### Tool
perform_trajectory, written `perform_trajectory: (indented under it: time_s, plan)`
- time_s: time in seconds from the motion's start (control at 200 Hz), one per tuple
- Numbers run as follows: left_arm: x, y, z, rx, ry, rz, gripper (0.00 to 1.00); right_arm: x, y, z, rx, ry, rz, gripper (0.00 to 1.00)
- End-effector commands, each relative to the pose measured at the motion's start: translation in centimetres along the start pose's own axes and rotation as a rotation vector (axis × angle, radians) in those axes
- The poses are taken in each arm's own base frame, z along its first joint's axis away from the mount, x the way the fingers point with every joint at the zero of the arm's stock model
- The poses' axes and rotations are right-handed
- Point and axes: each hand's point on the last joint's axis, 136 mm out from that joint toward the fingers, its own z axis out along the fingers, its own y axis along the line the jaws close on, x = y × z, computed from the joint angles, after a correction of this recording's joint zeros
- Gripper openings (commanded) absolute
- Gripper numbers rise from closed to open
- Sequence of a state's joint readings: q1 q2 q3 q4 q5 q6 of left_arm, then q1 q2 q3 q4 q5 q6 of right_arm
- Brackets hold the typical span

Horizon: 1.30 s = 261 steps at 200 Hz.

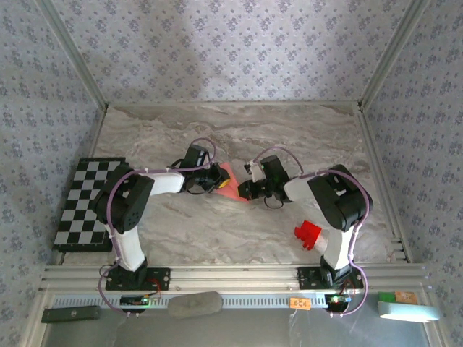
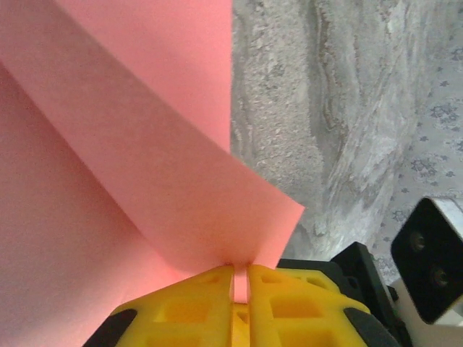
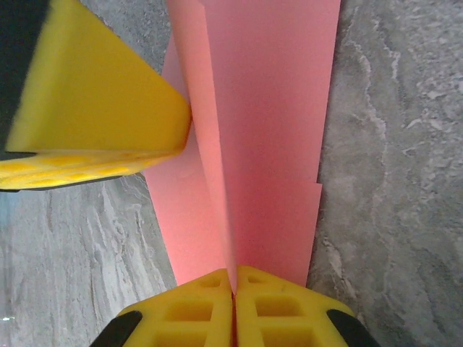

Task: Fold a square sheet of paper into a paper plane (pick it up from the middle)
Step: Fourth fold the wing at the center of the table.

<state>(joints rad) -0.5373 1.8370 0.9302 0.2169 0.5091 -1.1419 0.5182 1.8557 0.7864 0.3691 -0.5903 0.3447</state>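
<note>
The salmon-pink square sheet of paper (image 1: 229,181) is folded into layers and lies between both arms at the table's middle. My left gripper (image 2: 241,273) is slightly open around a narrow part of the paper (image 2: 145,166), which fans out from its yellow fingertips (image 2: 195,296). My right gripper (image 3: 234,280) is shut on a raised centre crease of the paper (image 3: 275,130), with flat flaps on either side. A yellow finger of the left gripper (image 3: 94,108) touches the paper's left edge in the right wrist view. Whether the fold forms a pointed paper plane I cannot tell.
A small red block (image 1: 307,235) sits by the right arm's base. A black-and-white chequered board (image 1: 87,206) lies at the left edge. Patterned walls enclose the marble table (image 1: 239,130) on three sides. Part of the right arm (image 2: 427,264) appears in the left wrist view.
</note>
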Motion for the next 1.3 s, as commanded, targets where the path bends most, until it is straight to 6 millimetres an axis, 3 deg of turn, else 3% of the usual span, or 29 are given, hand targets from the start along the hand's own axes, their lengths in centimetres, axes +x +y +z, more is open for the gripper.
perform_trajectory:
  time_s: [0.0,0.365,0.82,1.299]
  plan:
    - [0.2,-1.5,0.0,0.054,0.010,0.031,0.12,1.7,-1.1,0.6,0.011,0.069,0.084,0.10]
    - [0.4,-1.0,0.4,0.047,0.023,0.027,0.12,2.5,-1.0,0.8,-0.034,0.122,0.155,0.11]
    - [0.6,-0.8,1.5,0.044,0.055,0.022,0.11,1.8,-0.3,0.5,-0.049,0.130,0.146,0.20]
    - [0.6,-0.6,1.3,0.030,0.051,0.020,0.11,2.4,-0.4,0.6,-0.063,0.188,0.222,0.18]
